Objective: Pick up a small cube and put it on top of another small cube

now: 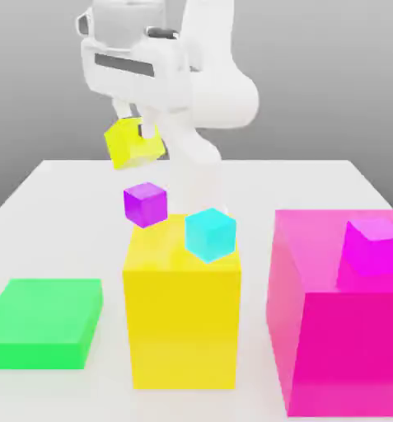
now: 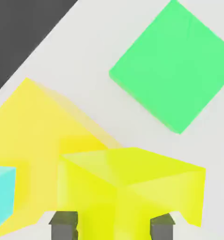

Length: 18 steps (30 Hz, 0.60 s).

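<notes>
Gripper point(image 1: 136, 132) clamped on the small yellow cube point(image 1: 132, 143), high above the table near the tall yellow block, clear of the purple cube point(image 1: 145, 203)

Bright, even, diffuse light, seemingly from above; no glare, no hard highlights. Flat white table point(image 1: 315, 185) reads clean against a plain grey backdrop shading lighter toward the top. Shadows are soft and faint: a pale one beside the tall yellow block point(image 1: 181, 317), another under the flat green slab point(image 1: 43, 323). The large magenta block point(image 1: 339, 317) has a lighter top face and a deeper front face. Edges look slightly soft in both views, colours a little smeared, with the tall yellow block looking blurry in the hand view.
</notes>
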Each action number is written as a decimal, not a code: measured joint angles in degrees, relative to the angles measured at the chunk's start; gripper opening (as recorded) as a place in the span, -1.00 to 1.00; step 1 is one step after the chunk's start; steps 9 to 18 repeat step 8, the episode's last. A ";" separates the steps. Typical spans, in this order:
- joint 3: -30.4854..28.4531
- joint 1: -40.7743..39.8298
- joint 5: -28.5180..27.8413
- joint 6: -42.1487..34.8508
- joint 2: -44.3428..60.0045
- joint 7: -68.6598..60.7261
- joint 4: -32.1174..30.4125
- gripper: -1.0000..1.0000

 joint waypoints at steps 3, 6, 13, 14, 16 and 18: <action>-0.10 -0.11 -0.12 4.51 0.93 -0.17 -3.56 1.00; -0.10 -0.11 -0.12 4.51 0.93 -0.17 -3.56 1.00; -0.10 -0.16 -0.25 5.63 1.19 -0.17 -4.45 1.00; -0.10 -0.16 -0.25 5.63 1.19 -0.17 -4.45 1.00; -0.10 -0.16 -0.25 5.63 1.19 -0.17 -4.45 1.00; -0.10 -0.16 -0.25 5.63 1.19 -0.17 -4.45 1.00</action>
